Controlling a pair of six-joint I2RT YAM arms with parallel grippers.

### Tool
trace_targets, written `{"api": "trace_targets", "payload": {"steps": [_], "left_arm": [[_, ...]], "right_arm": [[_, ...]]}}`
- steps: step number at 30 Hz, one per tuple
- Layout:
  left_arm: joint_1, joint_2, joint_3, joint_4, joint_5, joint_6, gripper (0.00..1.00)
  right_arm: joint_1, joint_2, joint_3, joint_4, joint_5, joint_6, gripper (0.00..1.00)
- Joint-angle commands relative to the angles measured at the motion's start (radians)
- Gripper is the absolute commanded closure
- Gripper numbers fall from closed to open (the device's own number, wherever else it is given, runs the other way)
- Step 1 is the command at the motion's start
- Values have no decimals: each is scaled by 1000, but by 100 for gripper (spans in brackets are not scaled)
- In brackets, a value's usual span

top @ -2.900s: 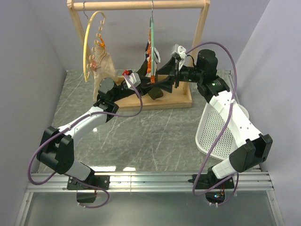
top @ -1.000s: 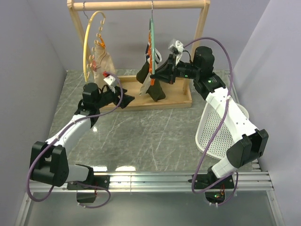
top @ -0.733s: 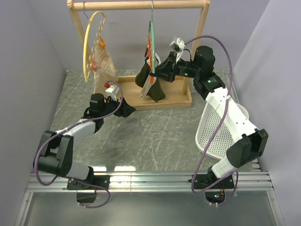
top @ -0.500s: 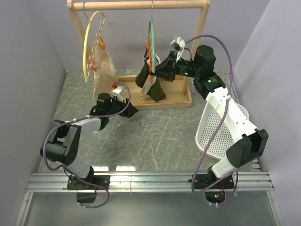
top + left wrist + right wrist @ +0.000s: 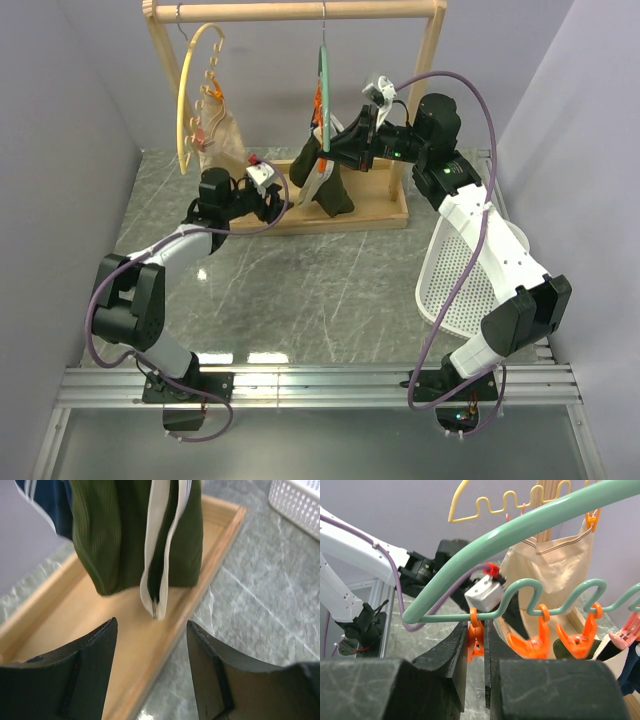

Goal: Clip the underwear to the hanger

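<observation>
Olive underwear (image 5: 110, 535) hanging under the teal hanger (image 5: 520, 525), just ahead of the left gripper (image 5: 150, 672).
The underwear is ribbed dark green with a pale band and hangs over the wooden base (image 5: 60, 625). In the last half second the left gripper has swung up toward it, fingers partly open. The right gripper (image 5: 476, 652) stays pinched on an orange clip (image 5: 475, 636) of the hanger.
</observation>
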Motion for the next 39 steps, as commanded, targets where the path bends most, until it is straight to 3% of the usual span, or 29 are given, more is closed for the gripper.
{"api": "trace_targets", "payload": {"steps": [1, 6, 10, 13, 19, 24, 39], "left_arm": [[-1, 12, 97, -48, 47, 16, 37], [-3, 46, 197, -157, 134, 77, 40], [-6, 11, 157, -178, 192, 342, 42], [-9, 23, 166, -228, 212, 511, 49], [-12, 109, 276, -335, 258, 695, 58], [-18, 167, 339, -329, 251, 707, 58], [-27, 298, 462, -300, 211, 513, 58]], "right_arm": [[-4, -17, 43, 29, -16, -17, 100], [-2, -18, 41, 29, -22, -24, 100], [-4, -13, 43, 29, -33, -26, 100], [-4, -13, 37, 29, -41, -24, 100], [-2, -14, 37, 29, -48, -35, 100], [-2, -15, 34, 12, -53, -43, 100], [-4, -7, 35, 20, -61, -29, 100]]}}
